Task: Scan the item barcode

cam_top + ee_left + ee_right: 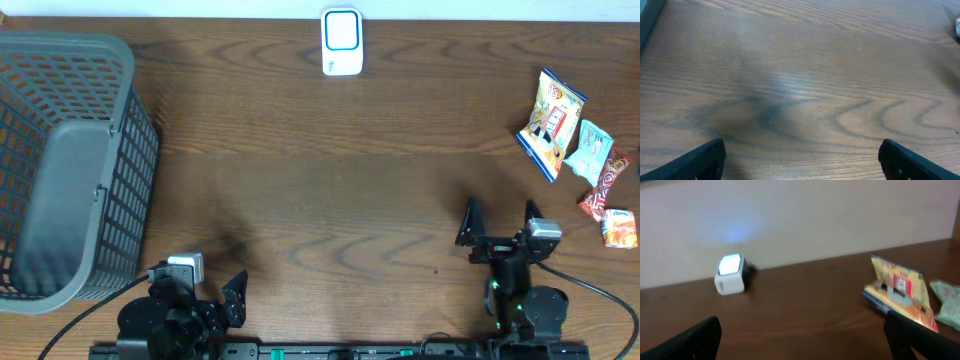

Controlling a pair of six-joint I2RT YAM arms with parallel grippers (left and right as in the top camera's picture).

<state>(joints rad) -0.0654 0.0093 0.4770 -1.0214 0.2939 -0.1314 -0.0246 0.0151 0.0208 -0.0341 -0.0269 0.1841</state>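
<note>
A grey basket [60, 170] is sitting at nine o'clock on the table [300, 180]. The left gripper [802, 161] is hovering at seven o'clock, fingers spread wide over bare wood. The white scanner [341, 42] is glowing at twelve o'clock. The right gripper [500, 220] is hovering at five o'clock, fingers wide apart, holding nothing. The snack packets [588, 150] are lying clustered at three o'clock, the yellow packet [552, 122] nearest the scanner.

The basket [135, 190] stands left, scanner [341, 42] far centre, snack packets [552, 122] right.
</note>
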